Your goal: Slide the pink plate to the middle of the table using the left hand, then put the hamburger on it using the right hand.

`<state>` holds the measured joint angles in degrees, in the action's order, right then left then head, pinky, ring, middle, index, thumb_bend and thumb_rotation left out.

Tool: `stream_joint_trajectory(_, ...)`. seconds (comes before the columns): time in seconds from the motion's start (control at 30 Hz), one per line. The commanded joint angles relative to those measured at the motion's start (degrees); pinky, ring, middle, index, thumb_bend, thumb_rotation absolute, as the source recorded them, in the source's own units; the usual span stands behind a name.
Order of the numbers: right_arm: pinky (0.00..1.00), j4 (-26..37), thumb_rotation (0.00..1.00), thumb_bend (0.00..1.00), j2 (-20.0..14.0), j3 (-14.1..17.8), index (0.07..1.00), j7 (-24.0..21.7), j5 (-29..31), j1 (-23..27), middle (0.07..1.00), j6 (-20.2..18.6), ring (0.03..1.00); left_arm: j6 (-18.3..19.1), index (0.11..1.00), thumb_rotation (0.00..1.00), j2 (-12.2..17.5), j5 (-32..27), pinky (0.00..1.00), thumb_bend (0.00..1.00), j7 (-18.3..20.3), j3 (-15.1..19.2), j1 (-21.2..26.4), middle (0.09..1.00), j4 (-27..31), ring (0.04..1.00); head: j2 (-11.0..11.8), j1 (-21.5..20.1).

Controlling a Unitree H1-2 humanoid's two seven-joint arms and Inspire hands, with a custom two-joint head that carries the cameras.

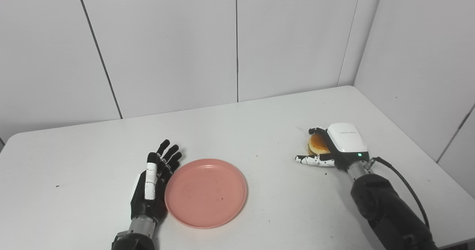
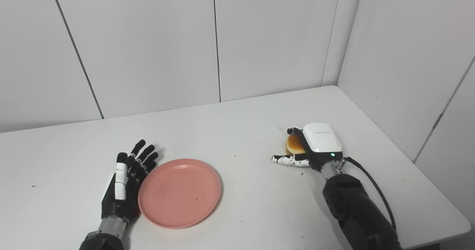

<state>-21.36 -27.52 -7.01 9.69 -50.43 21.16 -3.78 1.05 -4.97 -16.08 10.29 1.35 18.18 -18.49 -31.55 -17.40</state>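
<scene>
- The left hand, fingers spread and holding nothing, rests against the left rim of the pink plate, near the table's middle.
- At right, the right hand curls around the hamburger; grip appears underway.
- Next, by judgement: lift and carry left onto the plate.

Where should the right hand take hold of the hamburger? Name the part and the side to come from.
Grip the hamburger by its rounded sides, bun between fingers and thumb, coming from its right, as the right hand is placed now. It is low, round and lies flat on the table, so a side wrap likely holds best. The fingers curl round its far edge; the thumb lies near its front. Whether the grip is closed is unclear.
</scene>
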Motion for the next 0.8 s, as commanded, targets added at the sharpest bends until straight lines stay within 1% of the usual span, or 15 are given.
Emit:
stream_joint_trajectory(0.0, 0.54, 0.8, 0.76, 0.8, -0.3, 0.2, 0.681, 0.3, 1.1, 2.7, 0.681, -1.5, 0.625, 2.5, 0.894, 0.85, 0.2, 0.6, 0.96, 0.9, -0.2, -0.3, -1.5, 0.903, -1.4, 0.904, 0.0, 0.1)
stream_joint_trajectory(0.07, 0.45, 0.8, 0.7, 0.76, -0.1, 0.2, 0.671, 0.2, 2.0, 2.7, 0.642, -1.8, 0.553, 2.6, 0.895, 0.85, 0.2, 0.6, 0.95, 0.9, -0.3, -0.3, -1.4, 0.901, -1.3, 0.904, 0.0, 0.1)
stream_joint_trajectory(0.17, 0.41, 0.4, 0.67, 0.72, 0.1, 0.0, 0.644, 0.4, 3.1, 2.8, 0.607, -1.2, 0.505, 2.8, 0.891, 0.85, 0.2, 0.6, 0.95, 0.9, -0.3, -0.4, -1.4, 0.895, -1.1, 0.905, 0.0, 0.0)
stream_joint_trajectory(0.2, 0.38, 0.2, 0.65, 0.71, 0.1, -0.1, 0.6, 0.7, 3.3, 2.8, 0.571, -1.0, 0.47, 2.9, 0.893, 0.85, 0.2, 0.5, 0.96, 0.9, -0.3, -0.4, -1.4, 0.896, -1.0, 0.906, 0.0, 0.0)
stream_joint_trajectory(0.37, 0.31, -1.6, 0.58, 0.68, 0.0, -0.3, 0.501, 3.5, 4.1, 3.0, 0.473, 0.3, 0.374, 3.0, 0.906, 0.86, 0.2, 0.6, 0.96, 0.89, -0.1, -0.7, -1.5, 0.9, -0.9, 0.908, 0.0, 0.2)
stream_joint_trajectory(0.4, 0.29, -2.1, 0.55, 0.67, -0.1, -0.4, 0.476, 4.4, 4.3, 3.0, 0.453, 0.8, 0.355, 2.9, 0.907, 0.86, 0.2, 0.7, 0.97, 0.89, -0.1, -0.7, -1.5, 0.901, -1.0, 0.908, 0.0, 0.3)
stream_joint_trajectory(0.47, 0.26, -3.4, 0.46, 0.66, -0.2, -0.6, 0.415, 6.4, 4.6, 3.2, 0.404, 1.9, 0.316, 2.7, 0.908, 0.86, 0.1, 0.5, 0.97, 0.89, -0.1, -0.8, -1.4, 0.89, -1.1, 0.903, 0.0, 0.4)
stream_joint_trajectory(0.63, 0.22, -5.5, 0.39, 0.64, -0.9, -1.6, 0.374, 10.8, 5.0, 3.6, 0.356, 4.6, 0.279, 3.0, 0.9, 0.85, 0.0, 0.4, 0.97, 0.89, -0.1, -0.7, -1.3, 0.876, -1.0, 0.9, 0.0, 0.4)
stream_joint_trajectory(0.7, 0.21, -6.1, 0.3, 0.63, -1.0, -1.9, 0.37, 12.2, 5.0, 3.8, 0.343, 5.5, 0.264, 3.0, 0.901, 0.85, 0.0, 0.4, 0.96, 0.89, -0.1, -0.7, -1.2, 0.873, -1.0, 0.898, 0.0, 0.4)
stream_joint_trajectory(0.73, 0.21, -6.6, 0.24, 0.59, -1.1, -2.1, 0.407, 13.3, 5.0, 4.0, 0.34, 6.2, 0.262, 3.0, 0.901, 0.85, 0.0, 0.4, 0.97, 0.89, -0.1, -0.7, -1.2, 0.871, -1.1, 0.897, 0.0, 0.5)
stream_joint_trajectory(0.77, 0.21, -7.0, 0.22, 0.57, -1.2, -2.3, 0.42, 14.1, 5.0, 4.2, 0.339, 6.7, 0.262, 2.9, 0.901, 0.85, 0.0, 0.3, 0.97, 0.89, -0.1, -0.7, -1.1, 0.87, -1.1, 0.896, 0.0, 0.5)
